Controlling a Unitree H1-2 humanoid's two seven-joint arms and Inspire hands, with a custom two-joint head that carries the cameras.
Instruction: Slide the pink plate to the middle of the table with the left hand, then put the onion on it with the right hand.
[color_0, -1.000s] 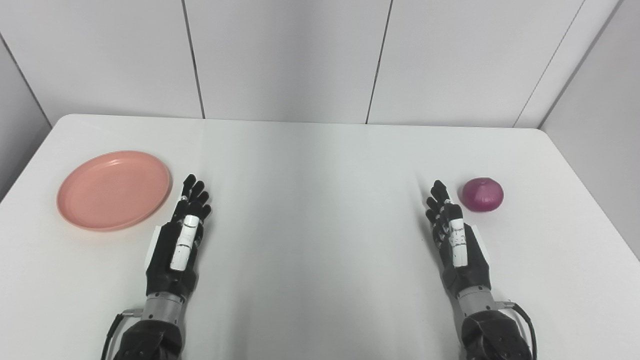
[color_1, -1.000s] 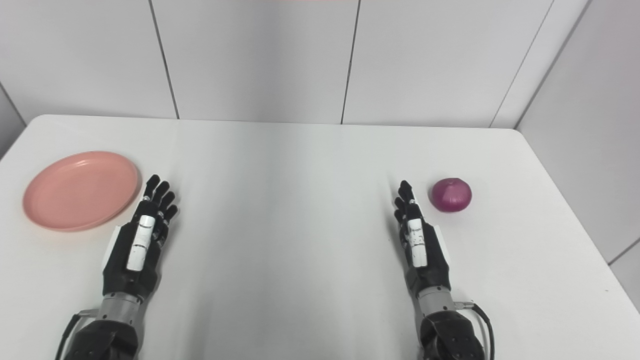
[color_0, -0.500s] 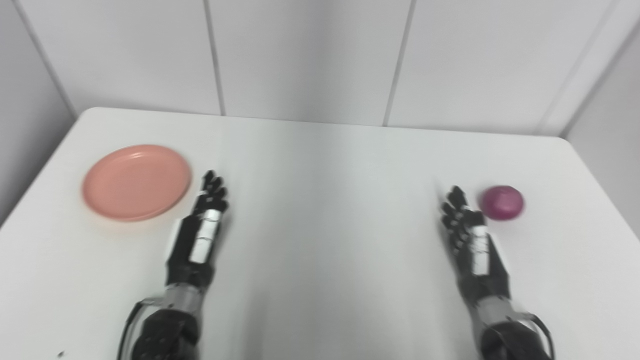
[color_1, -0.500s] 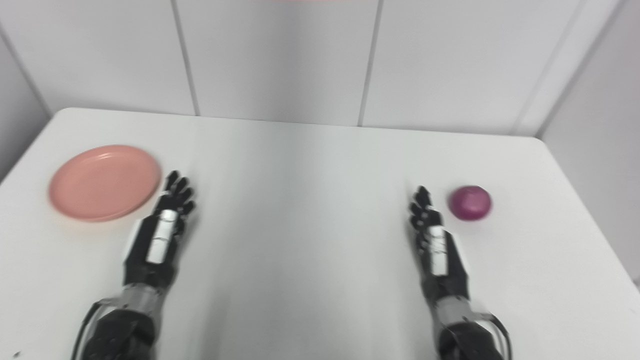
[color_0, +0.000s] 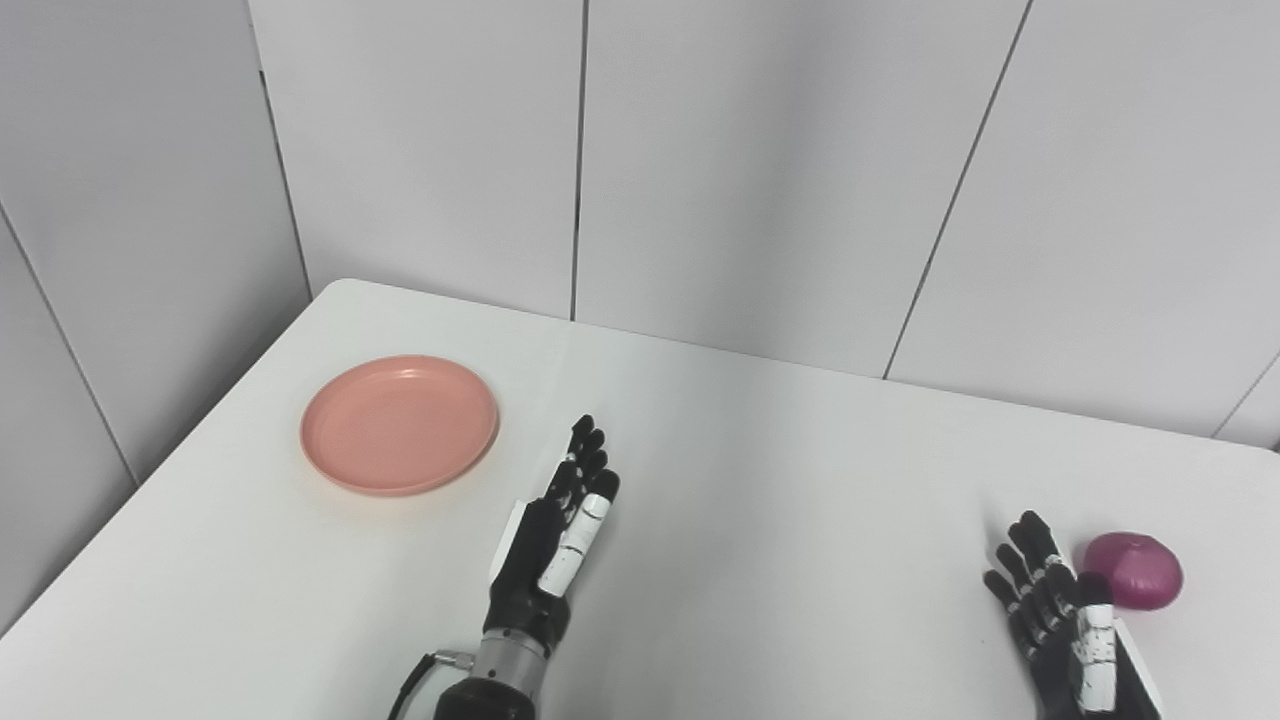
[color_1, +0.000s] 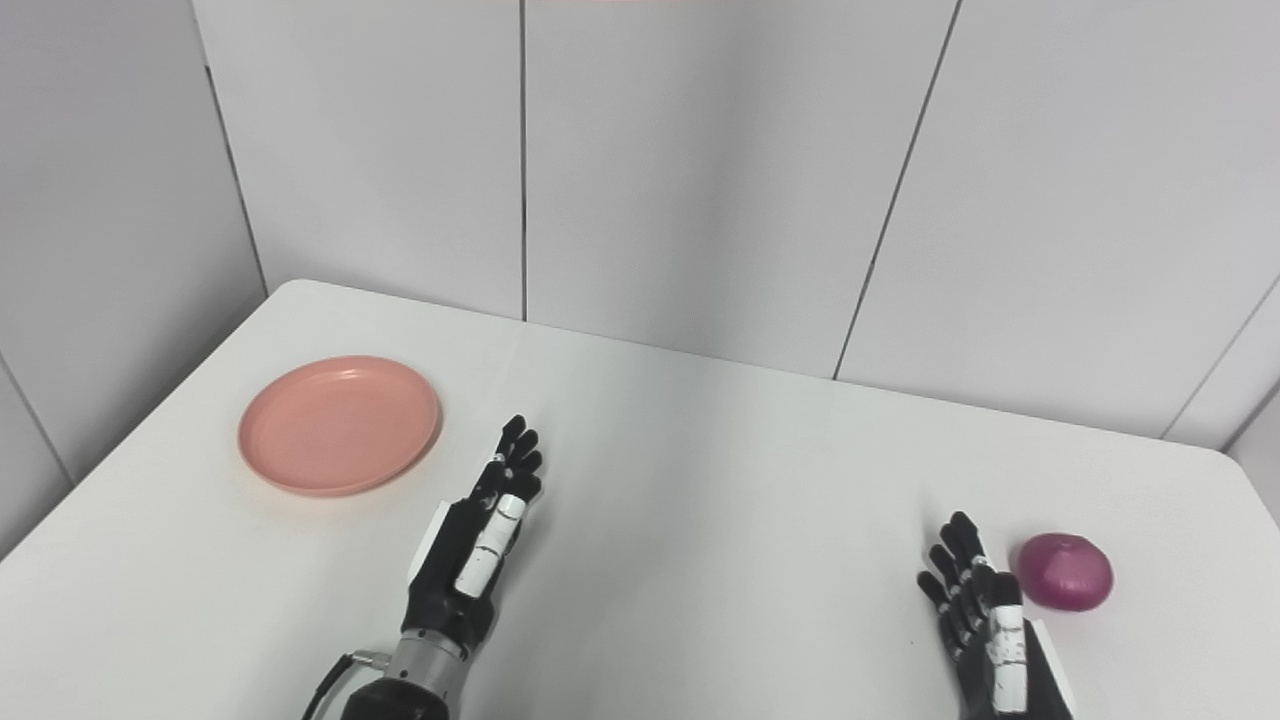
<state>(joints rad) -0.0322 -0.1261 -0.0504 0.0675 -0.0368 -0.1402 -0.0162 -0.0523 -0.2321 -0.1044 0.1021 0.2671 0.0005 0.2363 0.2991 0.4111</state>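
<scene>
The round pink plastic plate (color_0: 400, 424) is sitting at the white table's (color_0: 760, 480) left side. The black left hand (color_0: 560, 525) is resting beside it, fingers spread, empty. The black right hand (color_1: 985, 620), likewise spread, is lying beside the purple-red onion (color_1: 1066, 583).

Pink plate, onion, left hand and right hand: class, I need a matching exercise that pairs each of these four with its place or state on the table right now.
Things:
1. pink plate
2. onion
3. left hand
4. right hand

Places or states:
A. open, just left of the purple bulb
B. empty, on the table's left part
C. open, just right of the dish, not touching it
D. lying on the table at the far right

Pairs: 1-B, 2-D, 3-C, 4-A
</scene>
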